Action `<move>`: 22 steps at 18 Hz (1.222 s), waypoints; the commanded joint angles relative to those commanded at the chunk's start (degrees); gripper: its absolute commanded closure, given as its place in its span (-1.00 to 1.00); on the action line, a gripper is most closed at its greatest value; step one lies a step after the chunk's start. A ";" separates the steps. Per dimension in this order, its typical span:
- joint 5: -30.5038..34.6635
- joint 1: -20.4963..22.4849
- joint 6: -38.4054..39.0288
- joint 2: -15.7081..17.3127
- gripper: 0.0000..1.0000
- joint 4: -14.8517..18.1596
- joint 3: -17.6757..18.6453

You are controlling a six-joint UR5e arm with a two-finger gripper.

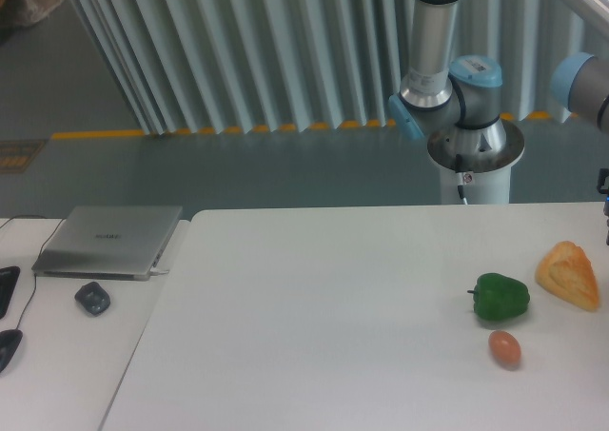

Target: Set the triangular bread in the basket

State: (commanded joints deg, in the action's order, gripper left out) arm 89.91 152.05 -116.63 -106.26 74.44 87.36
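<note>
Nearest, a small brown egg point(505, 348) lies beside a green pepper point(500, 297) on the table point(314, 307). Just right of the pepper, the triangular bread point(569, 274) rests untouched at the frame's edge, so the task is judged unstarted; a reach and grasp are called for. No basket is seen. Behind, the arm point(447, 79) is cropped; the gripper is out of view.

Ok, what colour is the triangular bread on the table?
Golden-orange with lighter flecks, seen in the fixed camera view: the triangular bread.
</note>
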 joint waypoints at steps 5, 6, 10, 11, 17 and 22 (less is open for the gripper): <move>-0.26 0.00 0.00 0.53 -1.00 0.09 -0.44; -0.26 0.00 0.09 0.61 -1.00 0.09 -0.35; 0.00 0.09 0.61 0.44 -1.00 -1.23 0.61; -0.09 0.17 2.79 0.61 -1.00 -2.36 1.40; 0.00 0.09 12.56 2.02 -1.00 -8.17 6.85; 15.02 -4.48 13.18 0.62 -1.00 -7.91 10.02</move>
State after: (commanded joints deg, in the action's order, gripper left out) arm 104.93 147.57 -103.45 -105.64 66.53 97.38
